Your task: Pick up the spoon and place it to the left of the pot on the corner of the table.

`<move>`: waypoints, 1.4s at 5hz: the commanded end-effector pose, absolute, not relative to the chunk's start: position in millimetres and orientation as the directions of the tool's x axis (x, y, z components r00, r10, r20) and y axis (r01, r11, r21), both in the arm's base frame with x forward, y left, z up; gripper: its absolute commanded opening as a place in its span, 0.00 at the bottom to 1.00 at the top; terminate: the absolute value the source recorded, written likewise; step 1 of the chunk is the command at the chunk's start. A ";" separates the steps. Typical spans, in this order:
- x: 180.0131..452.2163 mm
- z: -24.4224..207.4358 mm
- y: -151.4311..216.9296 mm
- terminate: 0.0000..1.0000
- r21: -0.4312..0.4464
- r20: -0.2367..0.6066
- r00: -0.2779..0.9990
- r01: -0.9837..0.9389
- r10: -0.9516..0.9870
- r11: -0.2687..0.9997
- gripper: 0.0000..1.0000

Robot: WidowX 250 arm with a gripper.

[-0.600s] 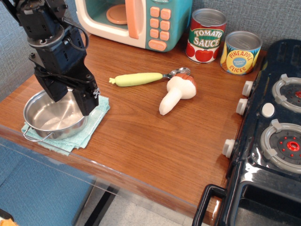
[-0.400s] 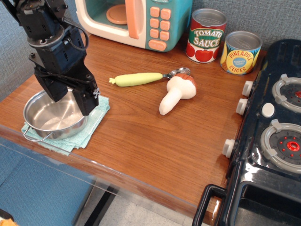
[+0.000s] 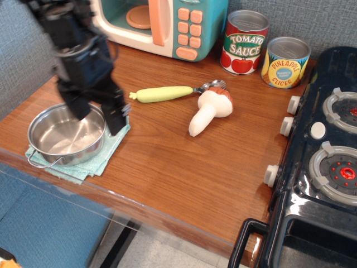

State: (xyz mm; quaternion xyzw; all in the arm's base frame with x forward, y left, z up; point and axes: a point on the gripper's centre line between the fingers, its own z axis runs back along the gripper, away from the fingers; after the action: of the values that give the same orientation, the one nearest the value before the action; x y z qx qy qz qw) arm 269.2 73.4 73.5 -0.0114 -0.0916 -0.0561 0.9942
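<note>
Change: the gripper [image 3: 99,116] has shifted slightly over the pot [image 3: 66,134] toward the spoon [image 3: 167,93]; approach begun.
Jaws: spread wide, holding nothing, motion-blurred.
Spoon: on the table [image 3: 167,162], right of the jaws, apart, bowl touching the mushroom [image 3: 209,110].
Unmoved since earlier: spoon, pot, mushroom.

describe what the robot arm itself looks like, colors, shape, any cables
The arm is black all over, built from chunky, boxy segments, and it looks motion-blurred here. A thin black cable loops along its side near the top. It ends in the claw, two flat, dark, blocky fingers. No markings or labels are readable.
</note>
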 end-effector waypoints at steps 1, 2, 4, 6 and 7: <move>357.6 85.3 74.5 0.00 -0.063 0.262 0.953 0.175 -0.152 0.983 1.00; 388.1 70.1 65.3 0.00 -0.060 0.245 0.941 0.254 -0.233 0.965 1.00; 404.2 41.2 51.0 0.00 -0.020 0.175 0.924 0.349 -0.341 0.937 1.00; 402.6 20.3 55.8 0.00 0.018 0.123 0.929 0.349 -0.348 0.937 0.00; 399.3 27.2 53.2 0.00 0.030 0.138 0.924 0.356 -0.356 0.934 0.00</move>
State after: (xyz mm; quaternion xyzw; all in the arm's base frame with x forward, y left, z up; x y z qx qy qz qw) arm 397.3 57.5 11.2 -0.0039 -0.0554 -0.1757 0.9829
